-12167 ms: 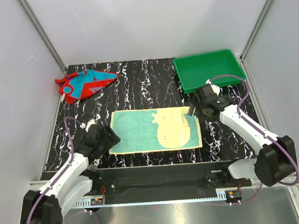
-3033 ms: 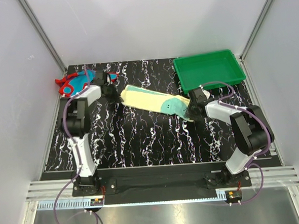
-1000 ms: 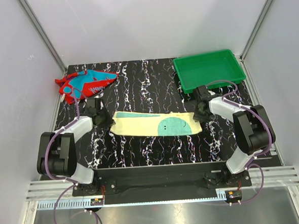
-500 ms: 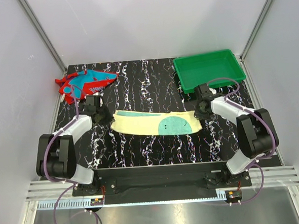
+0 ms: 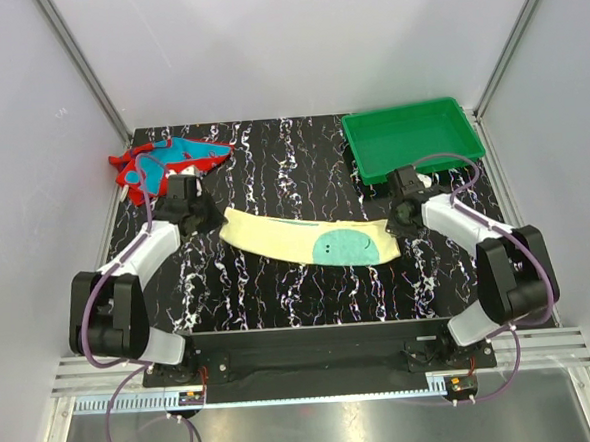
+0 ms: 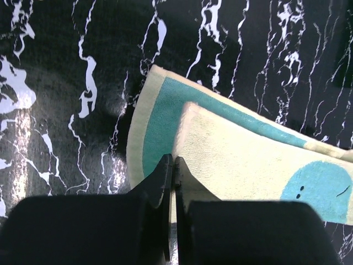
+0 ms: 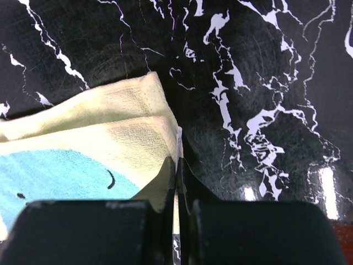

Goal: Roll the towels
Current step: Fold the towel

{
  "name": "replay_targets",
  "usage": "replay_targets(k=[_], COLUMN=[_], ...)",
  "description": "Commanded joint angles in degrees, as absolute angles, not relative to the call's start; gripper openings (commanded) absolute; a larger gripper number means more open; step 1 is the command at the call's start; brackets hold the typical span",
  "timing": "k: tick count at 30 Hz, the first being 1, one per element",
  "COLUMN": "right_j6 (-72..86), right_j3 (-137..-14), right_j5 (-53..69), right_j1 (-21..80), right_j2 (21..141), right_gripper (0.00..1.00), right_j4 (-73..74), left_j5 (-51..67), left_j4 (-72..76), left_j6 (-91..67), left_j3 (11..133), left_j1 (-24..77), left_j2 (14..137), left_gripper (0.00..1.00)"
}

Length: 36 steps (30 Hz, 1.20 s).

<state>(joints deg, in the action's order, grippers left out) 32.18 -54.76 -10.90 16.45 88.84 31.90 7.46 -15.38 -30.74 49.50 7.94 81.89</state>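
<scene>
The pale yellow towel [image 5: 286, 237], folded into a long strip with a teal half-round patch [image 5: 342, 246], lies slanted across the middle of the table. My left gripper [image 5: 213, 217] is shut on its left end; in the left wrist view the jaws [image 6: 174, 165] pinch the upper yellow layer [image 6: 248, 160]. My right gripper [image 5: 395, 227] is shut on the right end, with the towel's edge [image 7: 110, 138] caught between the closed fingers [image 7: 176, 165]. The red towel with teal patterns [image 5: 166, 161] lies crumpled at the back left, just behind the left arm.
A green plastic tray [image 5: 413, 137] stands at the back right, close behind my right gripper. The black marbled table top [image 5: 293, 181] is bounded by white walls on three sides.
Both grippers have closed on the yellow towel's ends. The left end has been drawn toward the back left, so the strip now lies slanted.
</scene>
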Motion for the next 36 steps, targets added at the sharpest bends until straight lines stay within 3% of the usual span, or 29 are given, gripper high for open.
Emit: replay_targets(k=[1, 12, 20, 22, 23, 24, 25, 27, 28, 31, 32, 36], right_j6=[32.34, 33.92, 34.72, 35.24, 35.24, 35.24, 35.33, 35.51, 35.51, 35.68, 35.68, 35.86], right_j3=[-54.23, -50.45, -51.59, -52.55, -52.73, -52.82, -52.91, -52.82, -52.56, -51.51, -51.33, -50.36], right_j5=[-11.69, -12.57, -13.62, -14.59, -14.59, -14.59, -14.5, -14.07, -13.89, -13.62, -13.62, -13.62], right_j1=[16.26, 16.26, 16.35, 16.26, 16.26, 16.26, 16.26, 16.26, 16.26, 16.26, 16.26, 16.26], right_j2=[84.56, 80.15, 87.88, 89.29, 89.56, 89.73, 90.08, 89.91, 89.48, 87.38, 86.75, 82.63], right_gripper=[0.0, 0.0, 0.0, 0.08, 0.16, 0.27, 0.4, 0.48, 0.54, 0.65, 0.71, 0.82], right_j4=[32.7, 32.0, 29.88, 30.67, 30.76, 31.02, 31.2, 31.46, 31.55, 31.99, 32.34, 34.36], left_j5=[7.12, 8.88, 5.72, 4.66, 4.14, 3.61, 3.26, 1.94, 1.85, -2.27, -3.16, -7.63], left_j4=[-12.4, -8.7, -13.62, -13.54, -13.71, -13.97, -14.58, -15.38, -15.82, -16.87, -17.31, -19.86], left_j6=[-29.09, -27.51, -27.95, -27.86, -27.6, -27.34, -27.07, -26.72, -26.46, -26.63, -26.8, -28.03], left_j3=[53.08, 59.13, 64.69, 63.72, 63.72, 63.89, 64.16, 64.86, 64.78, 64.07, 63.55, 62.84], left_j1=[8.09, 8.26, 8.26, 8.26, 8.26, 8.26, 8.26, 8.35, 8.52, 10.37, 10.81, 12.74], left_j2=[82.79, 92.62, 101.42, 101.95, 102.3, 103.09, 103.44, 104.32, 104.15, 101.52, 99.6, 93.44], left_gripper=[0.0, 0.0, 0.0, 0.0, 0.0, 0.03, 0.16, 0.29, 0.53, 0.99, 0.99, 0.99])
